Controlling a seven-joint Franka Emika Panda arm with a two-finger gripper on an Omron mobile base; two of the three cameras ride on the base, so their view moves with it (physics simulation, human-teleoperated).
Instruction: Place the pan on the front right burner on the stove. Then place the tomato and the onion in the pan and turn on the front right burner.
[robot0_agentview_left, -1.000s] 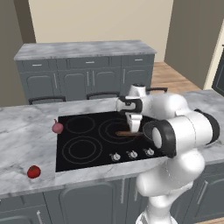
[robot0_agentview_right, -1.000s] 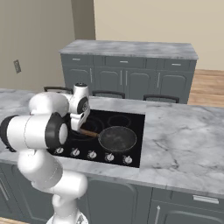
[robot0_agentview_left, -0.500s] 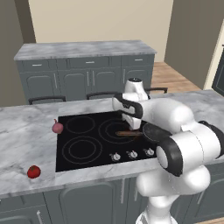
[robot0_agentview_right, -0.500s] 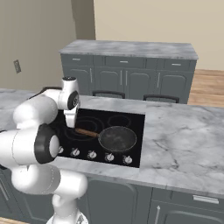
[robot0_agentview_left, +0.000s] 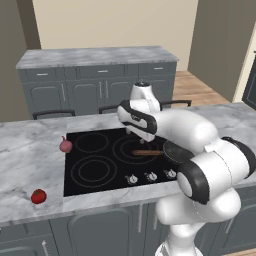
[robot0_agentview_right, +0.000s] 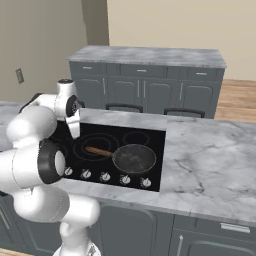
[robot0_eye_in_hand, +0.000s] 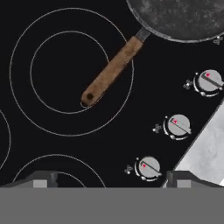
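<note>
The dark pan (robot0_agentview_right: 133, 158) sits on the right front of the black stove (robot0_agentview_right: 150, 140), covering the front right burner. Its wooden handle (robot0_agentview_right: 98, 151) points left across the large ring. In the hand view the pan (robot0_eye_in_hand: 183, 17) is at the top, its handle (robot0_eye_in_hand: 111, 72) running down-left. My gripper (robot0_eye_in_hand: 113, 179) is open above the cooktop, left of the handle, holding nothing; it also hangs at the stove's middle (robot0_agentview_left: 130, 132) and left part (robot0_agentview_right: 75, 131). The onion (robot0_agentview_left: 65, 145) rests at the stove's left edge. The tomato (robot0_agentview_left: 38, 196) lies on the counter, front left.
A row of silver knobs (robot0_agentview_right: 105, 176) lines the stove's front edge, three of them close to my gripper (robot0_eye_in_hand: 178, 126). Marble counter (robot0_agentview_right: 210, 160) spreads to the right of the stove. A back counter with grey cabinets (robot0_agentview_left: 95, 55) stands beyond the island.
My hand has lifted away from the pan's handle and swung left over the cooktop. The pan stays where it was.
</note>
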